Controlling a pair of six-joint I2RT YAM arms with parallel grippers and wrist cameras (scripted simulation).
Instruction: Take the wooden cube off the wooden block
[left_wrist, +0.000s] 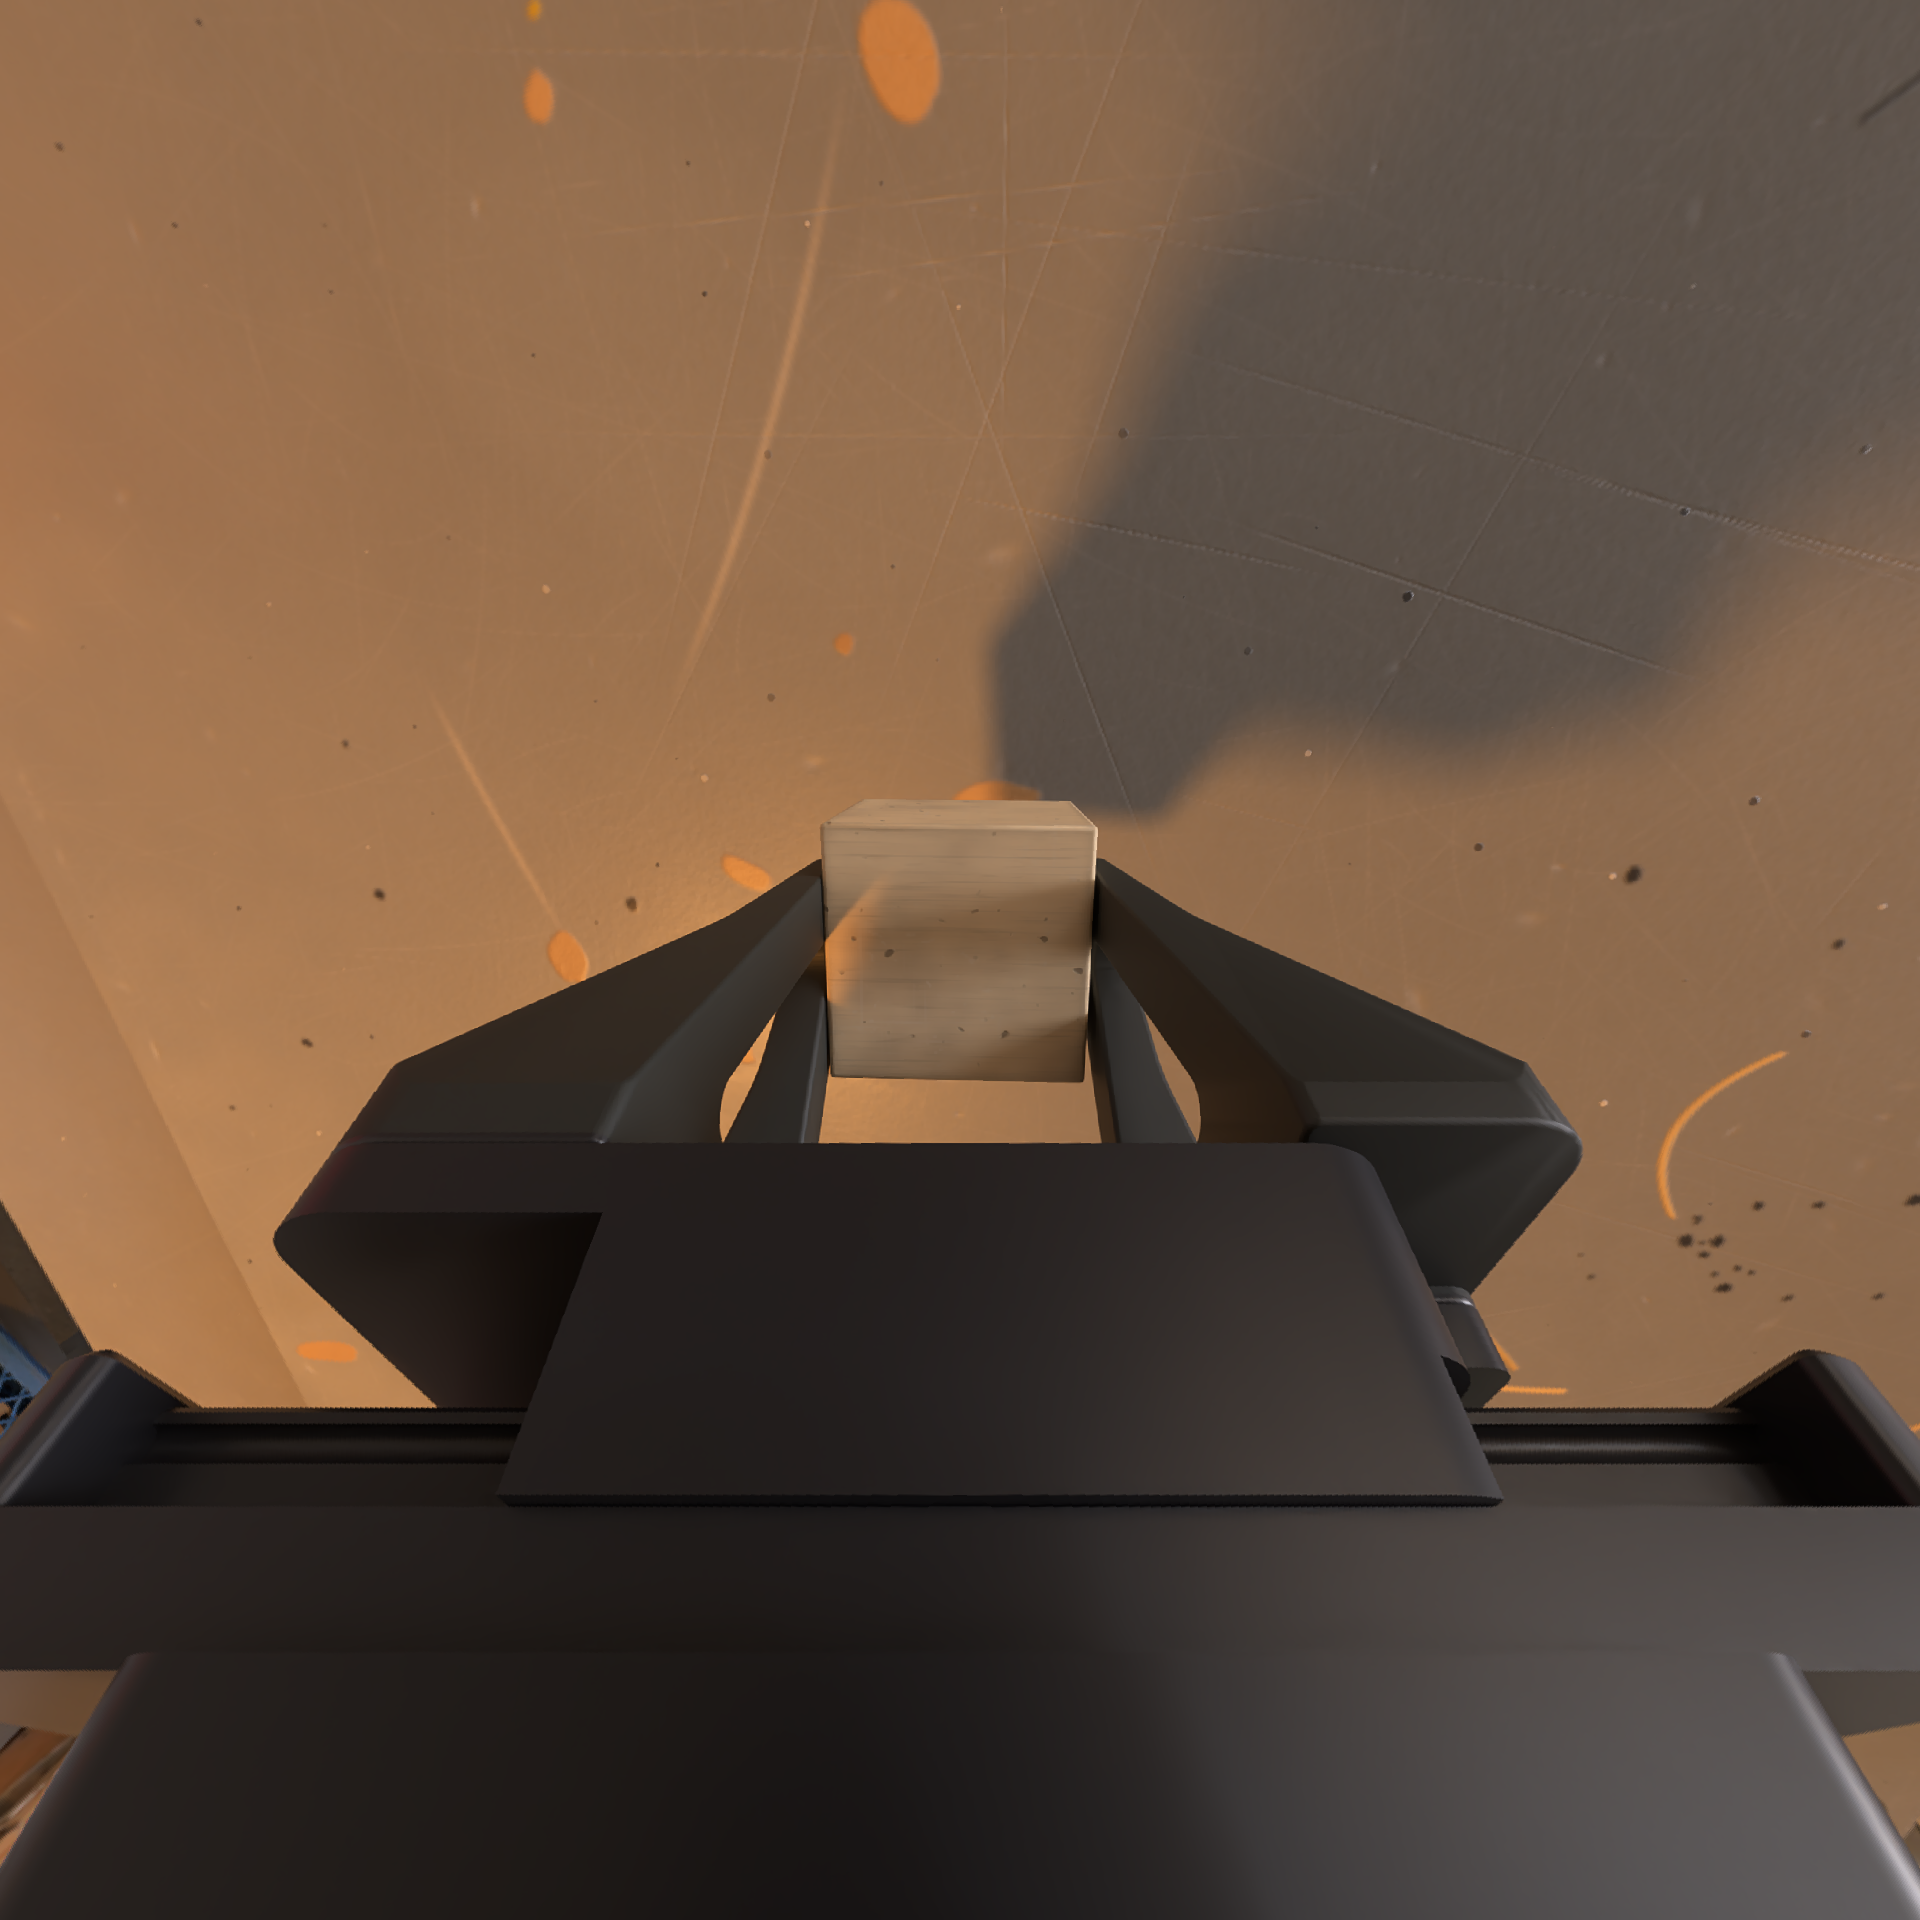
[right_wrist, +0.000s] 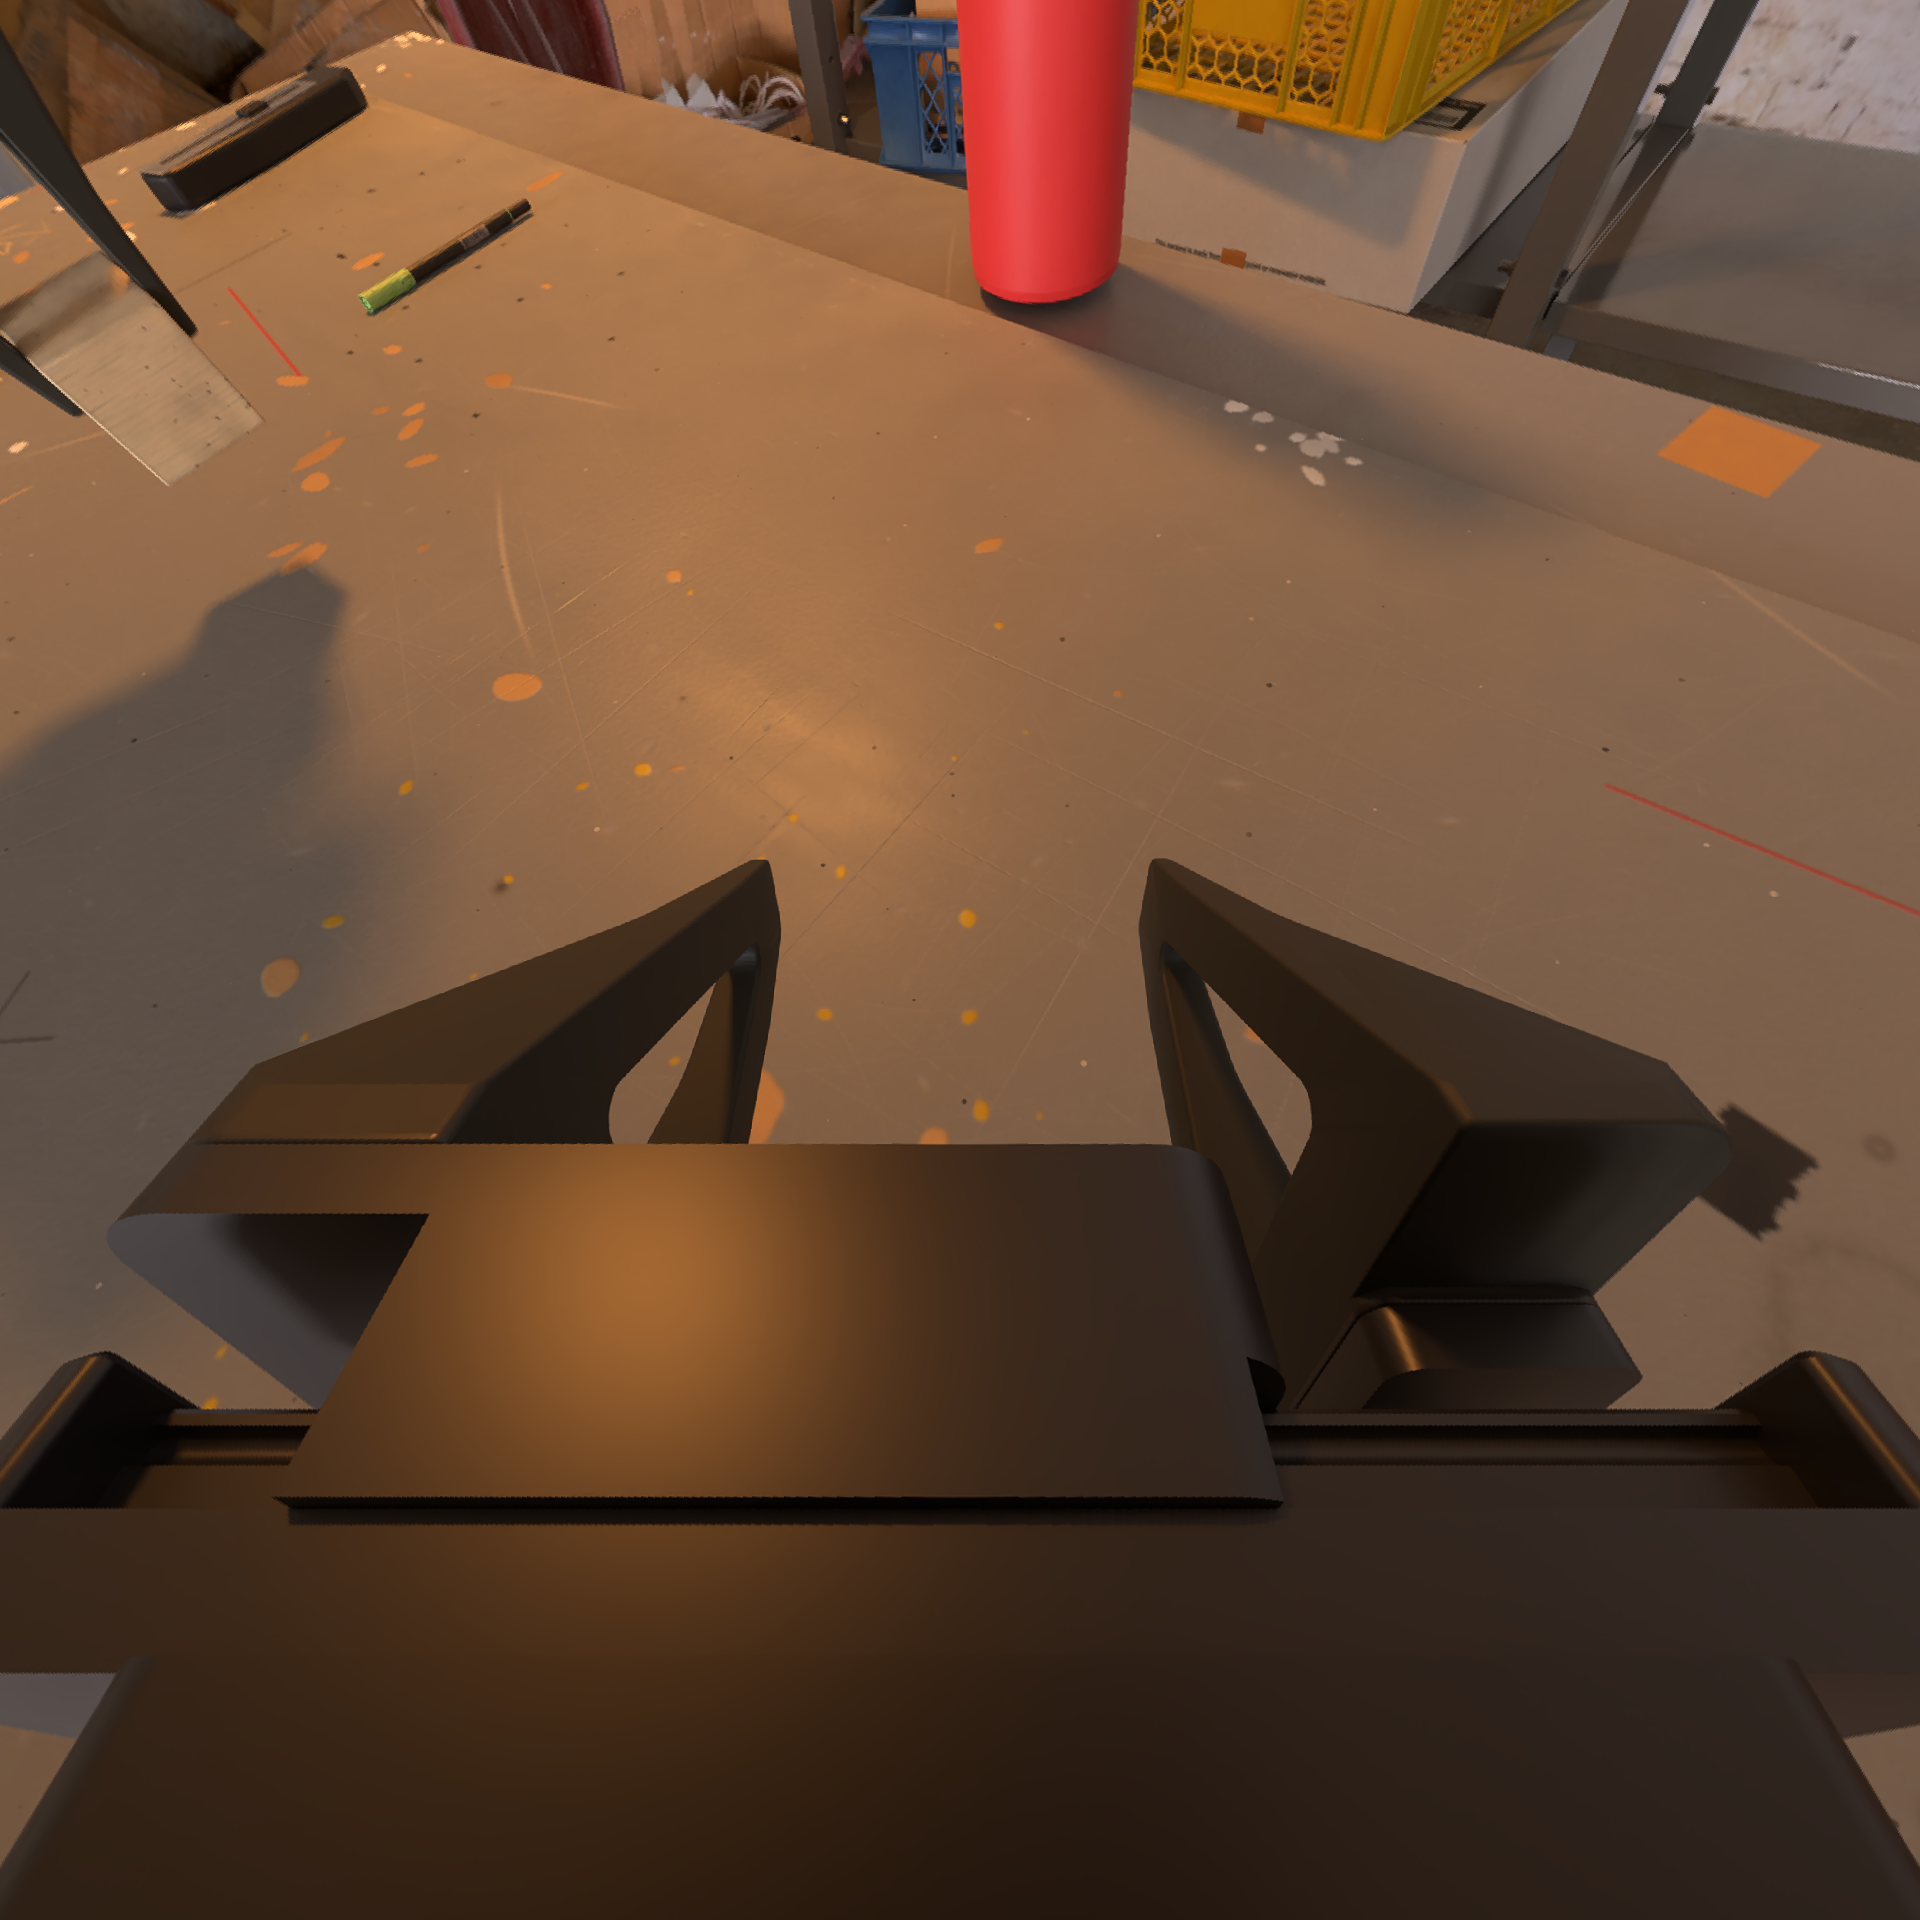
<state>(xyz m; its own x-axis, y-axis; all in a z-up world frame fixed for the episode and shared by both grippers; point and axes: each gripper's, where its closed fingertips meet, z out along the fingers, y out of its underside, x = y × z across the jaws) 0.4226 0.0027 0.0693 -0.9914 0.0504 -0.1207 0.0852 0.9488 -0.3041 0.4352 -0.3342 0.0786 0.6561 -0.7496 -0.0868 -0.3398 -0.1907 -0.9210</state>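
Observation:
In the left wrist view my left gripper (left_wrist: 958, 904) is shut on a pale wooden cube (left_wrist: 958, 966). Both dark fingers press its sides, and it hangs above the scratched brown table (left_wrist: 520, 468). The wooden block is not in this view. In the right wrist view my right gripper (right_wrist: 956, 883) is open and empty, low over the table (right_wrist: 935, 623). At the upper left edge a pale wooden piece (right_wrist: 135, 384) sits between two thin dark fingers (right_wrist: 94, 208), cut off by the frame; I cannot tell whether it is the cube or the block.
A tall red cylinder (right_wrist: 1044, 156) stands at the far table edge. A black-and-green marker (right_wrist: 447, 255) and a flat black case (right_wrist: 255, 135) lie at the far left. Beyond the table are a blue crate (right_wrist: 914, 83), a yellow crate (right_wrist: 1340, 52) and a white box (right_wrist: 1351, 197).

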